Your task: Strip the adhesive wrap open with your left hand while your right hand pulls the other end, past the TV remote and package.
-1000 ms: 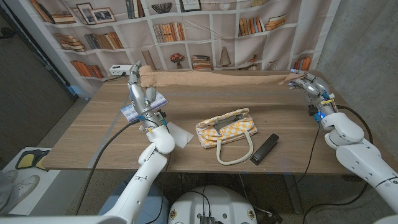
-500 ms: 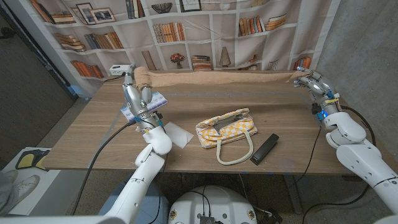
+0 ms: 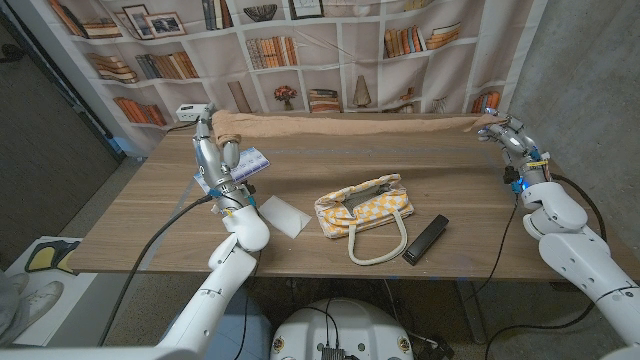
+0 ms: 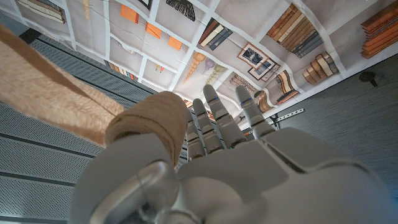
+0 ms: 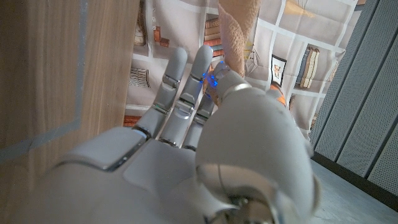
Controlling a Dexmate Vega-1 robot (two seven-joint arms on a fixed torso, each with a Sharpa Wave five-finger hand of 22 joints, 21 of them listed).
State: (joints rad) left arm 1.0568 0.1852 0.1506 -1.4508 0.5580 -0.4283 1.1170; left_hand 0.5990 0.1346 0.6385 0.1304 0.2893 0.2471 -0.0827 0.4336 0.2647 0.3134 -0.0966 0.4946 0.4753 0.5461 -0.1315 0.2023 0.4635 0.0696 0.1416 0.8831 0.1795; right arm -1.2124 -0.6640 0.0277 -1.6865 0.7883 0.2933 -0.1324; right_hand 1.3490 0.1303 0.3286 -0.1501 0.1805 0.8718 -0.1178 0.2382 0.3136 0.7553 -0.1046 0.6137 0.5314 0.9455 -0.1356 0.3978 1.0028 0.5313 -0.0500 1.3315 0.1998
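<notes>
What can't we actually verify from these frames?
- Left hand hold on the wrap roll: left wrist view, the hand's own back hides the contact.
- Right hand pinch on the wrap end: right wrist view, thumb hides it; head view, too small.
- Remote buttons: head view, too small.
- Contents of the checked bag: head view, hidden by its folded top.

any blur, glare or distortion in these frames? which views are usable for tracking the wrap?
Head view: sharp, evenly lit, soft shadows; the stretched wrap is clear between left hand and right hand. Left wrist view: hand looms large and soft, the roll slightly blurred. Right wrist view: strong close-up distortion, blue LED glow on the fingers, wrap end soft.
</notes>
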